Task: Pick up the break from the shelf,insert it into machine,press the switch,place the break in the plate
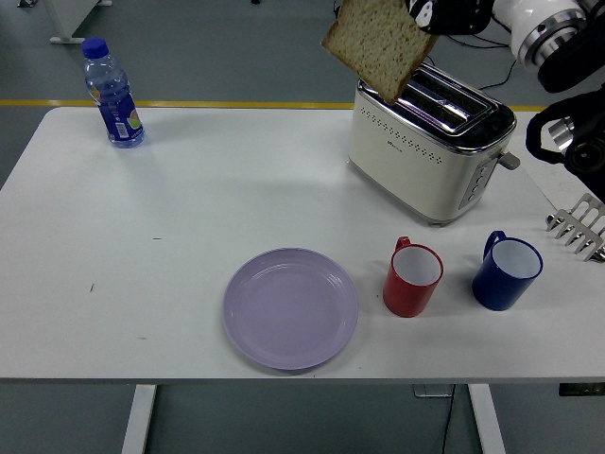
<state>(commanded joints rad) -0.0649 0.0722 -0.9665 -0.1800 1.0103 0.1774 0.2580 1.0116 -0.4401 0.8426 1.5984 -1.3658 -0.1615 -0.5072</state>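
Note:
A slice of bread hangs tilted in the air above and left of the cream toaster. My right hand is shut on its upper right edge at the top of the view, with the arm coming in from the right. The toaster's slots show no bread. A lilac plate lies empty near the table's front edge, well below and left of the bread. My left arm is out of view.
A red mug and a blue mug stand in front of the toaster. A water bottle stands at the back left. A white rack sits at the right edge.

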